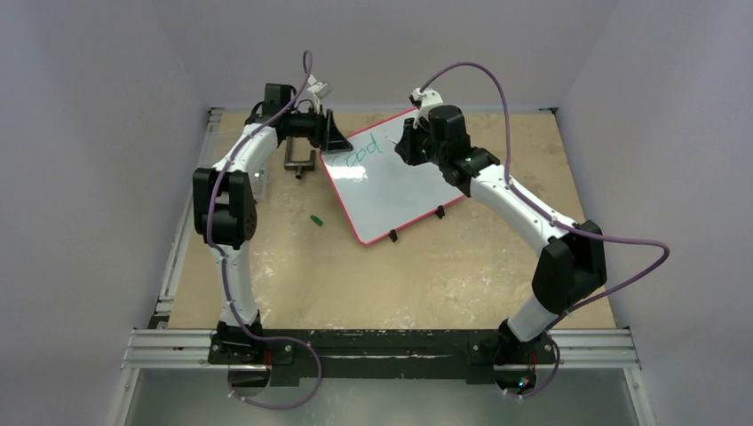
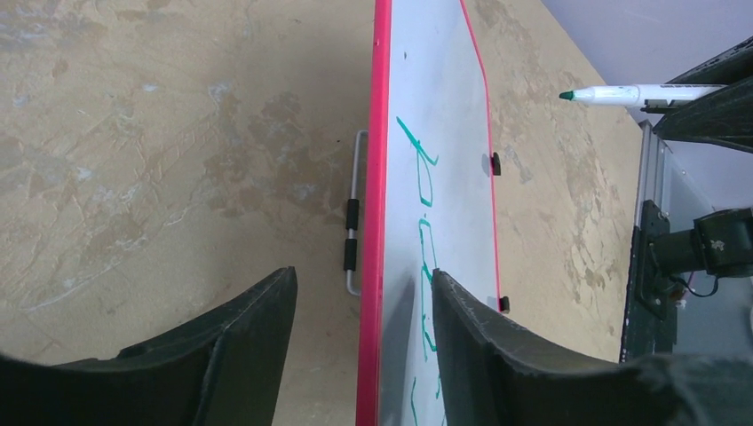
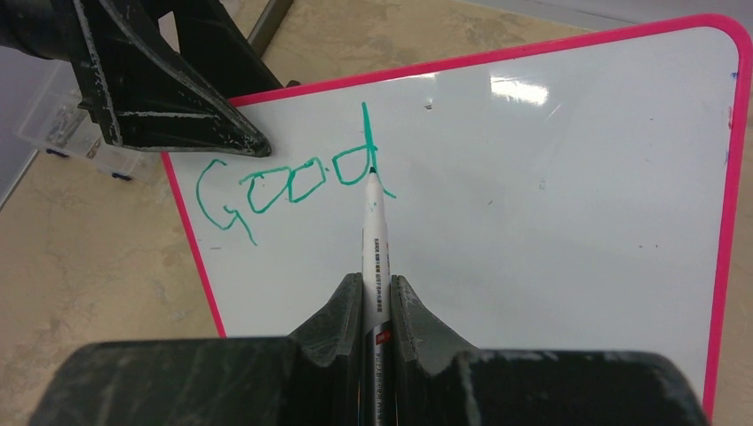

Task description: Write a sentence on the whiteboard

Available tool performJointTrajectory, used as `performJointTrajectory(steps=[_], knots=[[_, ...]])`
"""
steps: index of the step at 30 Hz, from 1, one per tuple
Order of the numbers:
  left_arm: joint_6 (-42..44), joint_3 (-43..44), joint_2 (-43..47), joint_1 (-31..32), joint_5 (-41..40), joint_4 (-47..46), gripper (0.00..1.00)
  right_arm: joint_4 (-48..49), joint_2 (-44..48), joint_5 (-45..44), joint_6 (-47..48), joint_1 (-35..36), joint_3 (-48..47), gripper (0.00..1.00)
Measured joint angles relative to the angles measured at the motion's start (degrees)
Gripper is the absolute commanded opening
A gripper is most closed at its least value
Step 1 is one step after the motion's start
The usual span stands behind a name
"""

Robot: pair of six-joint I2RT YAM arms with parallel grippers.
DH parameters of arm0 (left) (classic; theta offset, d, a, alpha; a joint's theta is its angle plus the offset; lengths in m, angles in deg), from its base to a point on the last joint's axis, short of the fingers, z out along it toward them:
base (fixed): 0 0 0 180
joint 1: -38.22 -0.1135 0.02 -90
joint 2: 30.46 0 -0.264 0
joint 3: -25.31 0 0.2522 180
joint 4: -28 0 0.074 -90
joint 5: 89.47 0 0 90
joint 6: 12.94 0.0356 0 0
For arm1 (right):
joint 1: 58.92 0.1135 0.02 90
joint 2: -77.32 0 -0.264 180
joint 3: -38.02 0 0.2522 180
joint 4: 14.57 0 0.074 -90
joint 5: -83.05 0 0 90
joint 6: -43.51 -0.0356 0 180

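The whiteboard with its red frame lies tilted at the far middle of the table. On it stands the green word "Good", which is all of the sentence that shows. My right gripper is shut on a white marker, and the marker's green tip hovers in front of the "d". My left gripper is open and straddles the whiteboard's red far edge, one finger over the white face, the other out over the table with a gap. The marker also shows in the left wrist view.
A small green cap lies on the table left of the board. A metal bar with black grips sits just behind the board's far edge. Two black clip feet stick out of the board's near edge. A clear plastic box is beyond the corner.
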Motion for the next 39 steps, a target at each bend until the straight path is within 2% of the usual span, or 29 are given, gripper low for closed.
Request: performJointTrajectory(steps=[6, 11, 14, 16, 26, 29, 33, 36, 39], knots=[[0.0, 0.0, 0.1, -0.1, -1.1, -0.2, 0.93, -0.8, 0.8, 0.0, 0.0, 0.0, 0.1, 0.00], [0.0, -0.4, 1.8, -0.3, -3.0, 0.0, 0.98, -1.1, 3.1, 0.3, 0.1, 0.0, 1.0, 0.00], [0.2, -1.7, 5.7, -0.5, -5.2, 0.4, 0.98, -1.1, 4.7, 1.4, 0.1, 0.0, 2.0, 0.00], [0.3, -2.1, 8.9, -0.6, -6.7, 0.5, 0.94, -1.0, 6.0, 3.1, 0.1, 0.0, 3.1, 0.00], [0.3, -7.6, 32.5, 1.0, -9.5, -1.7, 0.86, -2.8, 10.6, 16.1, -0.3, -0.1, 4.6, 0.00], [2.9, -12.5, 39.0, 4.2, -12.3, -2.8, 0.86, -3.6, 12.5, 19.2, -2.1, -0.1, 4.6, 0.00], [11.1, -24.3, 46.8, 11.9, -19.1, -5.6, 0.87, -5.9, 15.5, 21.9, -5.3, -0.1, 4.6, 0.00], [18.7, -34.0, 51.5, 18.7, -24.1, -7.3, 0.81, -7.6, 17.2, 23.5, -7.4, -0.1, 4.6, 0.00], [24.0, -37.0, 52.8, 22.3, -27.3, -7.3, 0.78, -9.9, 17.7, 24.3, -8.5, 0.1, 4.6, 0.00]])
